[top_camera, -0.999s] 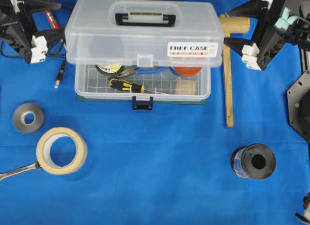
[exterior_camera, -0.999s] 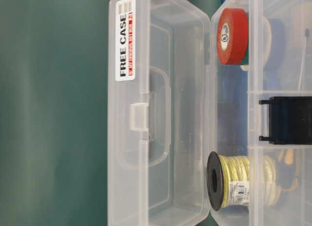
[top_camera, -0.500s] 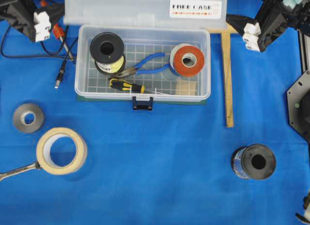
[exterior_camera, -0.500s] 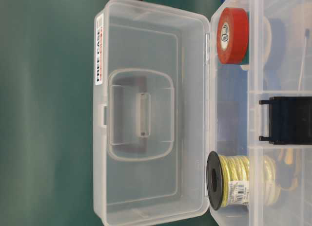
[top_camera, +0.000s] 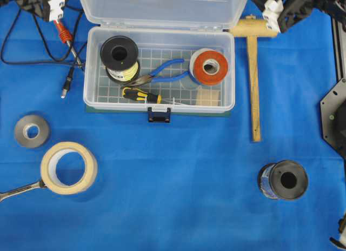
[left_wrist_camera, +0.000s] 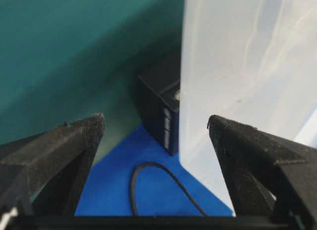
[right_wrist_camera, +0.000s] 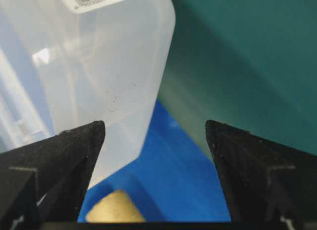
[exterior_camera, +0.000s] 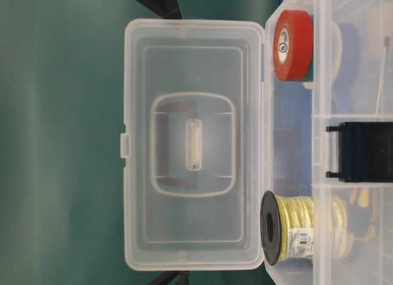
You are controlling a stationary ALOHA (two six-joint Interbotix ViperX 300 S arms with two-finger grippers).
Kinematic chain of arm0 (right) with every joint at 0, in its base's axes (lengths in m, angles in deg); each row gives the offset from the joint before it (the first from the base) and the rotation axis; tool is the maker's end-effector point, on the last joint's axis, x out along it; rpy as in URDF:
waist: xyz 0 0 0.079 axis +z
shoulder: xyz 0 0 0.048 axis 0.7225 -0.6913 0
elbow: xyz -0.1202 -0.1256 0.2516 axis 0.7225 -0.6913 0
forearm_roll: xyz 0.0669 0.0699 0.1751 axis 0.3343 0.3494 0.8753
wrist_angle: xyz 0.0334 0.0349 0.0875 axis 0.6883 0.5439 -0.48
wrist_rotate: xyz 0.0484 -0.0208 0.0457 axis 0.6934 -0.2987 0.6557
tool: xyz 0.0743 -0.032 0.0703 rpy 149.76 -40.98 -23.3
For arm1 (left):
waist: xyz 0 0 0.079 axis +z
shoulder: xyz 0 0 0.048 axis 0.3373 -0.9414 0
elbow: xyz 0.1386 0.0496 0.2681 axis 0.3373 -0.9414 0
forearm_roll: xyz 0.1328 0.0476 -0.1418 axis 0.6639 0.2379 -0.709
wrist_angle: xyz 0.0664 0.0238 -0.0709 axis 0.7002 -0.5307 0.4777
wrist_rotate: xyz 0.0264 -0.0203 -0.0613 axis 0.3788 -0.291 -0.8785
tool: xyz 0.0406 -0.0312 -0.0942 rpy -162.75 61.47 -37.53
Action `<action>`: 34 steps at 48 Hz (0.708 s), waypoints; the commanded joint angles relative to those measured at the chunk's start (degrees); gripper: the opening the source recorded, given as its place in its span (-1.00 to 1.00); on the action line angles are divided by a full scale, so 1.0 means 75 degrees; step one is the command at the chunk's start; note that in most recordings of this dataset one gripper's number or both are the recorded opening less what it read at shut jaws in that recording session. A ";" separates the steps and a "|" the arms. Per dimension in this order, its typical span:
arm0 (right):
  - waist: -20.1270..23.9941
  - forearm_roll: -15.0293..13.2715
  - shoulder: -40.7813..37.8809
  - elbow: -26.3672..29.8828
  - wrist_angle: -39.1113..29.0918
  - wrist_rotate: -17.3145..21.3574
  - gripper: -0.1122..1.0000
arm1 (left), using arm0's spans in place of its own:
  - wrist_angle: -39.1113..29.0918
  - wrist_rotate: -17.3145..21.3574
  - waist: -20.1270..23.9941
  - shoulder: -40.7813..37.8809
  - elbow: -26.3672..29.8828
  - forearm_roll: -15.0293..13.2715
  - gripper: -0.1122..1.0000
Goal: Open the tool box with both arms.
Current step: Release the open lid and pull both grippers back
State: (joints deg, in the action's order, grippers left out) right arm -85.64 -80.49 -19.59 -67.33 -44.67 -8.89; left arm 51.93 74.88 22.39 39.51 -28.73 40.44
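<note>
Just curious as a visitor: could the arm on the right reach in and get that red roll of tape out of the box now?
Probably yes. The tool box has its lid swung fully back, so the red tape lies uncovered, and the right tool is open and empty.

A: Overhead, light falls bright and even on the blue counter (top_camera: pixel 173 207); the masking tape roll (top_camera: pixel 68 167) throws only a faint, soft shadow toward 4 o'clock.

B: In the wrist views, the clear lid (right_wrist_camera: pixel 99 66) of the tool box (top_camera: pixel 159 72) is washed pale by glare, a hot spot at 9 o'clock.

A: The near fingers (left_wrist_camera: pixel 59 155) of the left gripper (left_wrist_camera: pixel 156 128) are soft-edged, out of focus.

B: The table-level view is dimmer and flat; the background is a murky green.
</note>
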 commanded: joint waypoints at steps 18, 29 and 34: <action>-0.0270 -0.0059 -0.0176 0.0188 -0.0070 -0.0012 0.72 | -0.0082 -0.0012 0.0328 0.0047 0.0188 0.0012 0.82; -0.0668 -0.0059 0.0727 -0.0352 -0.0457 0.0000 0.72 | -0.0305 -0.0023 0.0586 0.0727 -0.0363 0.0012 0.82; -0.0773 -0.0059 0.1230 -0.0598 -0.0691 0.0012 0.72 | -0.0375 -0.0023 0.0656 0.1160 -0.0668 0.0023 0.82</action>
State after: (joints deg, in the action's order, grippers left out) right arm -90.91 -80.84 -12.99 -71.55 -49.06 -8.97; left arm 49.21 74.80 26.87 45.57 -33.21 40.44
